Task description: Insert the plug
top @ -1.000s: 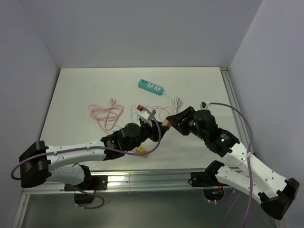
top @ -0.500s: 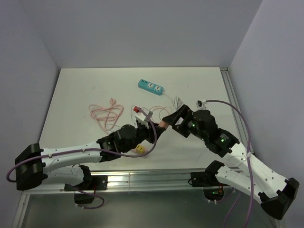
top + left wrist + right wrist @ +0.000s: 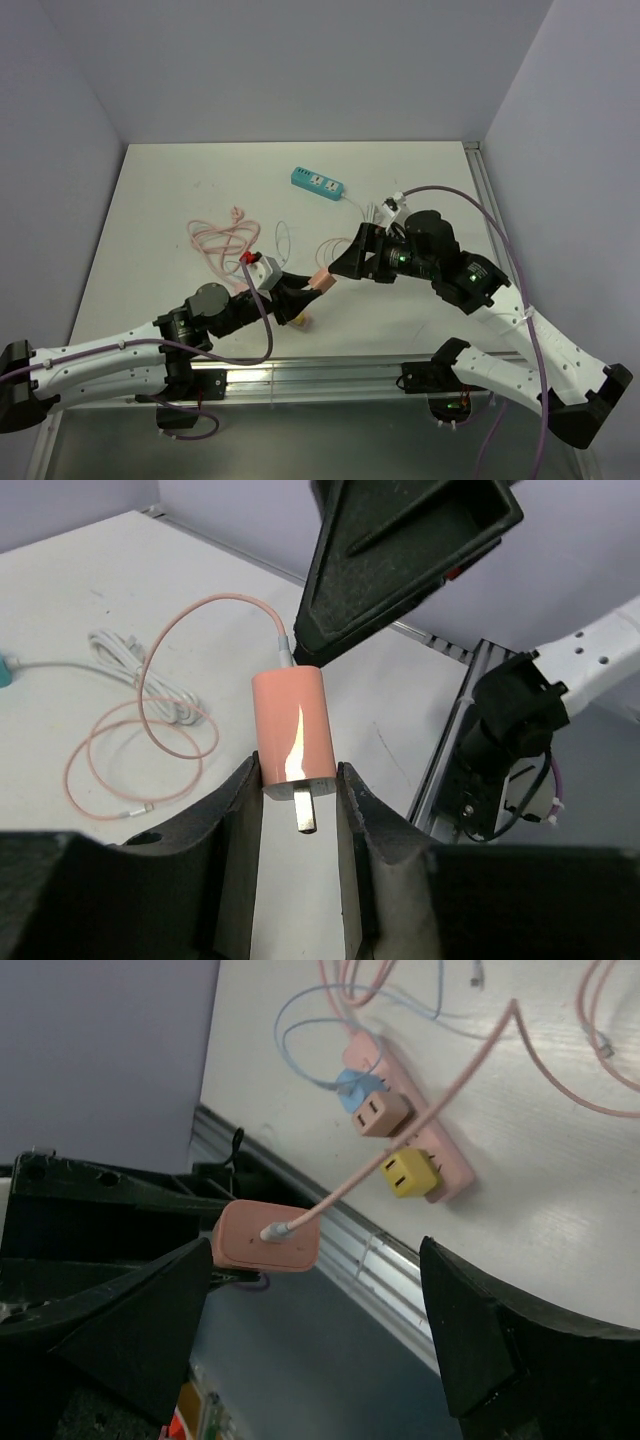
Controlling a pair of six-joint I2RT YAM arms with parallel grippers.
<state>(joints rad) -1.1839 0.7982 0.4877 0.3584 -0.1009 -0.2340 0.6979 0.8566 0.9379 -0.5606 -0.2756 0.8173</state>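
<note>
My left claw (image 3: 298,785) has pulled back clamping the pink rounded plastic plug (image 3: 292,730) above the surface (image 3: 80,600). The right claw (image 3: 342,262) gapes empty, so the handover is still underway. The right claw's grip on the plug comes next.

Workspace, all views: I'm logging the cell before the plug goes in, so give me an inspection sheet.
Surface: white table, nothing spilled seen.
Job's things: pink charger held off the table, prong exposed; pink power strip near the front edge, holding a yellow plug and two others.
Clutter: teal power strip at the back.
Grippers: left gripper shut on the pink charger; right gripper open, facing it.
Cables: pink cable leaves the charger; pink coil and white bundle lie loose.
Surroundings: grey walls, metal rail in front.
</note>
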